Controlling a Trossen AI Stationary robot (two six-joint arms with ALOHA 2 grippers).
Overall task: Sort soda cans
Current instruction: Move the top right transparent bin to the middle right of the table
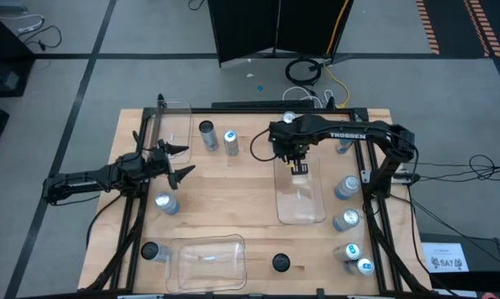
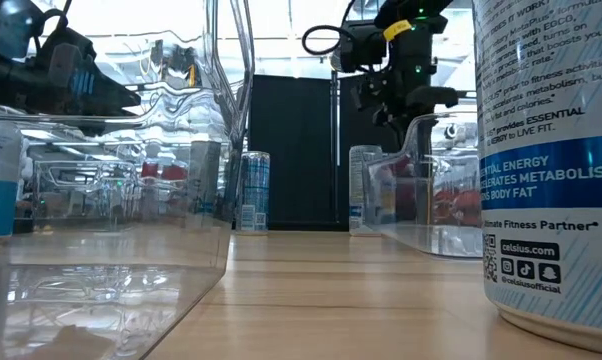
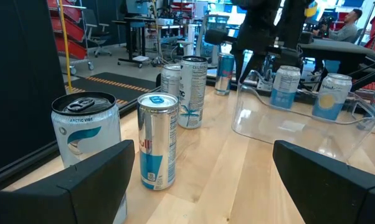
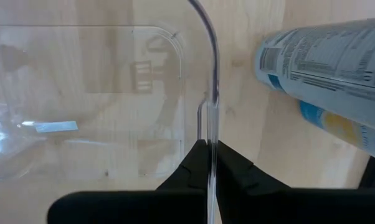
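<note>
Noted left gripper [image 1: 182, 160] spread wide, empty, at left side of table [image 1: 233, 191], facing cluster of soda cans [image 3: 190, 93]. Nearest: dark-top can [image 3: 88, 134], blue-top can [image 3: 157, 140] just beside it, all upright. Judged cans thin-walled, slick, dent-prone, tippy; full or empty not visible. Best taken mid-body w/ gentle squeeze, not by lid. Farther off, right gripper [image 4: 210, 144] clamped on rim of clear tray [image 4: 113, 93], mid-table. Other cans [image 1: 346, 219] stood along right edge.

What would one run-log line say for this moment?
right gripper: shut on clear tray rim | left gripper: open, empty | soda cans: standing, unsorted
</note>
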